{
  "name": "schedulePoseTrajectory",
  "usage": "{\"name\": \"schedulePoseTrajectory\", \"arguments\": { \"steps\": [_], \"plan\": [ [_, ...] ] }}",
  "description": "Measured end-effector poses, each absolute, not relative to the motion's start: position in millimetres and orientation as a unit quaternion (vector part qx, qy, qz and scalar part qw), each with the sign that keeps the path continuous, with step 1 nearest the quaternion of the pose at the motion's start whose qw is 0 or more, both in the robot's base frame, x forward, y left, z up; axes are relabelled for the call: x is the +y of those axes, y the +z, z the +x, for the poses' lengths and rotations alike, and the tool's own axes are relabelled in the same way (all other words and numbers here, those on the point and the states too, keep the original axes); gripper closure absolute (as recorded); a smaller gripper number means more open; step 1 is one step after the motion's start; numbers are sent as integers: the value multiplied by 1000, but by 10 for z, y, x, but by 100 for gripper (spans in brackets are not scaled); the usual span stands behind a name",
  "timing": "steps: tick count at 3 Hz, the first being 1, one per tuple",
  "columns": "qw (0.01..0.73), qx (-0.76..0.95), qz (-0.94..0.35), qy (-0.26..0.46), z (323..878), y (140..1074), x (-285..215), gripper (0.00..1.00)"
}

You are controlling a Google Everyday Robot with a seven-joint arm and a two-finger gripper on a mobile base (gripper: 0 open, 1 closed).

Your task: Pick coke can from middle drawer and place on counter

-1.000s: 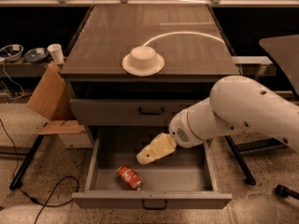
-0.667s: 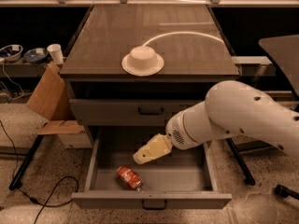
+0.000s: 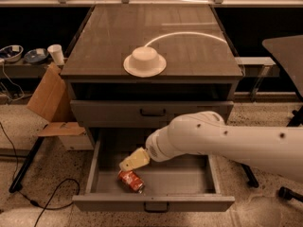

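Coke can (image 3: 131, 180) lies on its side on the grey floor of the open middle drawer (image 3: 194, 183), left of centre and close to the front panel, its long axis slanting from back-left to front-right. It is small and red with white markings, and one silvery end faces front-right. I judge it light, thin-walled and smooth: it would roll at a nudge, slip under a glancing touch and dent under a hard squeeze. The best hold is therefore across the middle of the barrel, square to its long axis and with moderate force, not on the rounded ends. The pincer (image 3: 134, 160), a cream wedge at the end of the white arm (image 3: 227, 143), reaches in from the right and hangs just above and behind the can, pointing down-left. It is apart; I cannot tell whether it touches the can. The can is not yet lifted. Above, the bench (image 3: 199, 56) carries a white bowl (image 3: 145, 61) near its front edge, and the surface to the bowl's right looks a fair spot for setting the can down.
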State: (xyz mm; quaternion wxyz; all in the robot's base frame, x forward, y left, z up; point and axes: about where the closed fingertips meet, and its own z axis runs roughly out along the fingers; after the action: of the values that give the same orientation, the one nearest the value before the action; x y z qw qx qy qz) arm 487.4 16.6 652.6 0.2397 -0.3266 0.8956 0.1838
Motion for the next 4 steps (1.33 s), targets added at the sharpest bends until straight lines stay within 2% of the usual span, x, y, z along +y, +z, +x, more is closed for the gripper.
{"name": "schedulePoseTrajectory", "arguments": {
  "steps": [2,4],
  "plan": [
    [216,930,-217,204,5453,5491,733,0],
    [152,951,-176,205,5465,4687,1232,0]
  ]
}}
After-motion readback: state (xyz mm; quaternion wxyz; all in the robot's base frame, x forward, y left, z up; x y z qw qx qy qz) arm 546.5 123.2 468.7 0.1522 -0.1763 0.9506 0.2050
